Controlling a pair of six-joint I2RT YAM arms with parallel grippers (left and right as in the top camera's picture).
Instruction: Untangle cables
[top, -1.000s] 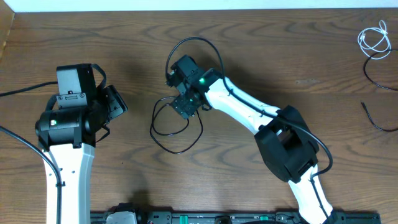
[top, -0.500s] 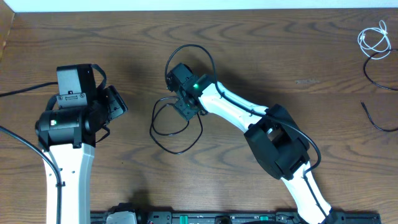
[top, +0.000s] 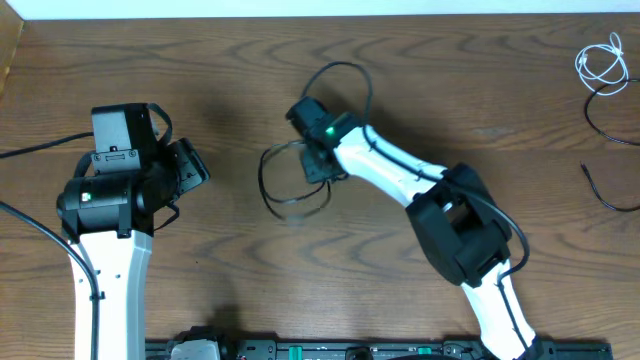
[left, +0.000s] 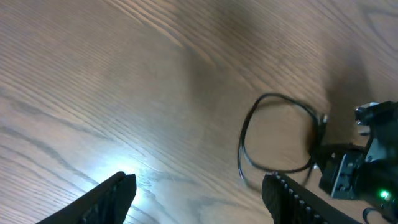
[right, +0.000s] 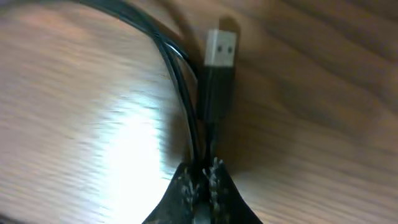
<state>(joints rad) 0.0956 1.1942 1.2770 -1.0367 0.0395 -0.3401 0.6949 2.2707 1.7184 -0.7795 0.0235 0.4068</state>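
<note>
Count of cables: one thin black cable (right: 180, 81) lying in a loose loop near the middle of the dark brown wooden table (top: 450, 60); one short white cable (top: 603, 63) coiled in small loops at the far right corner; and two stretches of thin black cord (top: 606, 124) just below the white coil, both running off the right edge, so whether they are one cord cannot be told. One black end plug with a silver metal tip (right: 221, 48) is seen on the centre cable, lying flat beside its own strands. Arms: two. The right arm reaches from its base at the near right edge diagonally across to the table centre, wrist tipped down, and the right gripper (top: 318, 168) sits at the right side of the loop; the right wrist view shows its jaws pinched together on two black strands just below the plug. The left arm stands at the left side, well apart from the loop, forearm raised and wrist turned toward the centre. The left gripper (left: 199, 182) is spread wide with bare wood between its fingers, gripping nothing.
</note>
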